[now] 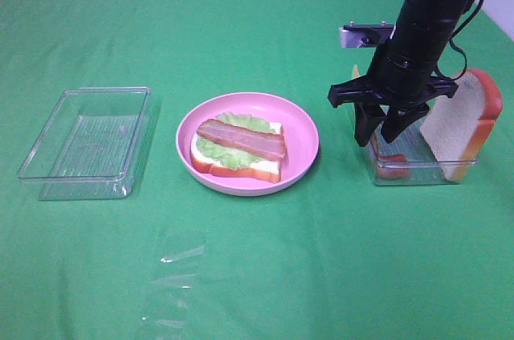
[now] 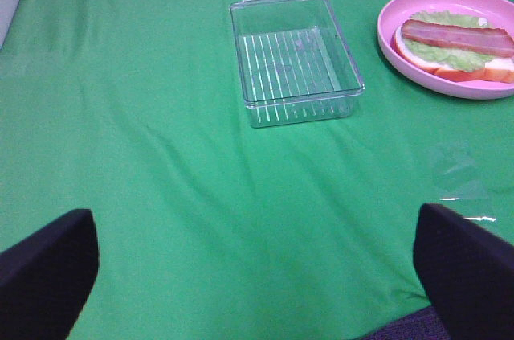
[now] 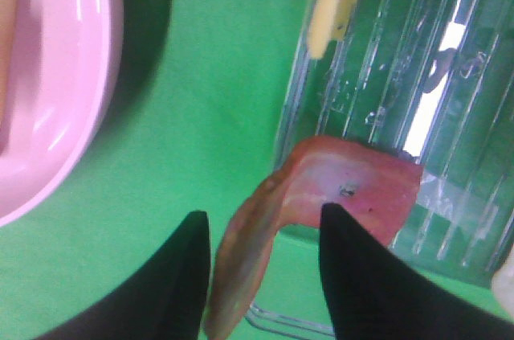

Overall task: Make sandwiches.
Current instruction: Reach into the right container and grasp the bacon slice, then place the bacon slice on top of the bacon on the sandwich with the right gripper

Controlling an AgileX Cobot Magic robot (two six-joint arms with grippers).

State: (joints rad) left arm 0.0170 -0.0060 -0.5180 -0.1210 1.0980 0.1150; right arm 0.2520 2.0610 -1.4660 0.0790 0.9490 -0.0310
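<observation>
Your right gripper [image 1: 377,134] hangs over the clear tray [image 1: 414,173], its fingers straddling a bacon strip [image 3: 341,187] draped over the tray's wall; you cannot tell whether they pinch it. Your left gripper [image 2: 253,223] stands wide open above the green cloth [image 2: 161,155]. The sandwich [image 1: 238,149], so far bread, lettuce and bacon, lies on the pink plate [image 1: 303,124].

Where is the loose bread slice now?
In the exterior high view, the bread slice stands at the right end of the clear tray, just right of the right gripper.
</observation>
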